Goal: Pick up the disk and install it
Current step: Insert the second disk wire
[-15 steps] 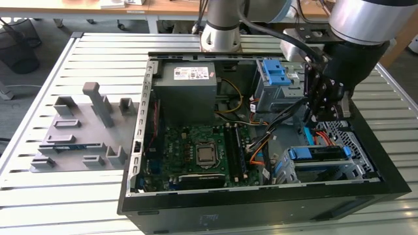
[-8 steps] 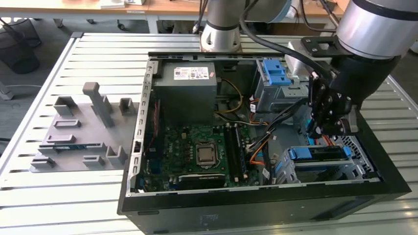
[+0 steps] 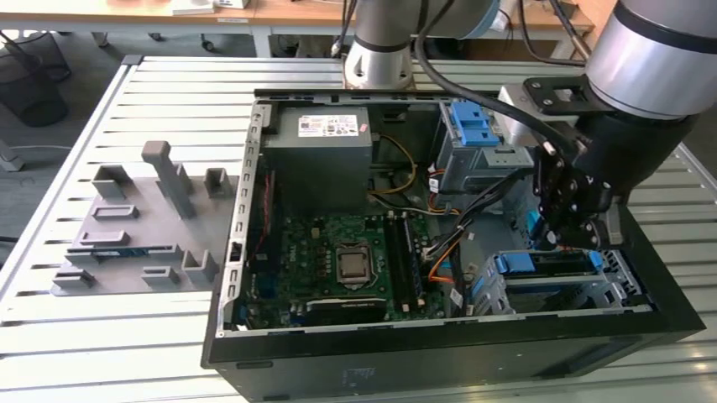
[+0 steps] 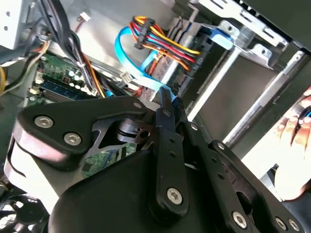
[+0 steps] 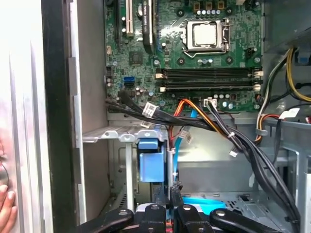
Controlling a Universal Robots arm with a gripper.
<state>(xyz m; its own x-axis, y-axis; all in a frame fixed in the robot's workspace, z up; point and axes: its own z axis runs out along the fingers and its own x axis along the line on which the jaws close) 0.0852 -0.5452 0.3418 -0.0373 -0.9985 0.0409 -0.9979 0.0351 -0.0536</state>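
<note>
Presently, your tool (image 3: 572, 239) clenched, fingers (image 5: 175, 194) pressed together with something thin between them, poised low inside the open computer case (image 3: 448, 344), just above the disk (image 3: 549, 267), blue-framed, seated in the drive bay (image 3: 610, 290) beside the motherboard (image 3: 348, 260), case on your slatted desk (image 3: 67, 353).

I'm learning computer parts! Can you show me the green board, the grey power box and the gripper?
green board (image 3: 336, 260), exterior view, middle near the socket.
grey power box (image 3: 325, 147), exterior view, its side below the sticker.
gripper (image 3: 573, 239), exterior view, between its fingertips.
</note>
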